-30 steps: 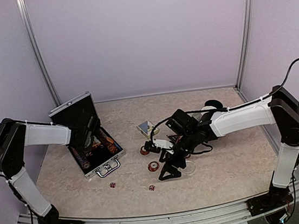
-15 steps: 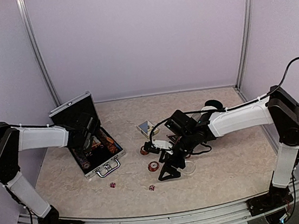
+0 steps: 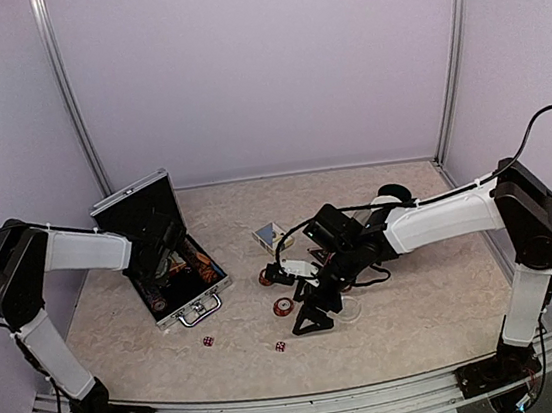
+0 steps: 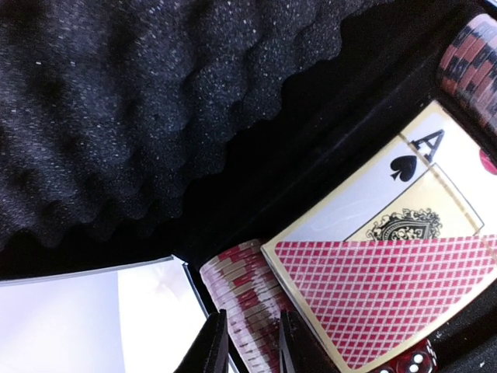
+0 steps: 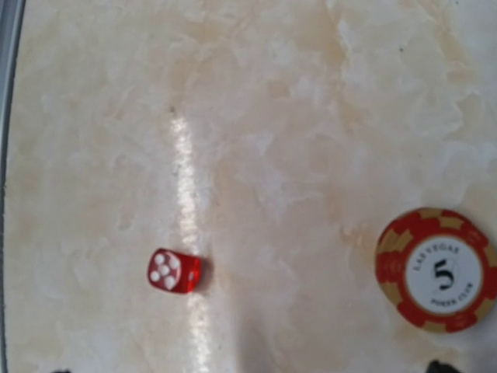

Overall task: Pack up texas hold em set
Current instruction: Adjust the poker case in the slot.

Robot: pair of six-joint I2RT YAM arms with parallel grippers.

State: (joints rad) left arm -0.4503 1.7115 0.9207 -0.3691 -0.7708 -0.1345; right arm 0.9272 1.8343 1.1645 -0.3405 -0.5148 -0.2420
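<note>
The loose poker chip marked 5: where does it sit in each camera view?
Top external: poker chip, mid-table, just above the red die.
Left wrist: not in it.
Right wrist: poker chip at the lower right edge.
Shared landmark: that red die, left of the chip here.

On the table (image 3: 421, 320) I count one open case (image 3: 192, 302), two loose dice (image 3: 208, 341), at least three loose chips (image 3: 282, 307), one small box (image 3: 270, 235) and one clear disc (image 3: 350, 308); inside the case, one more die (image 4: 411, 361) and one card deck (image 4: 373, 295).
</note>
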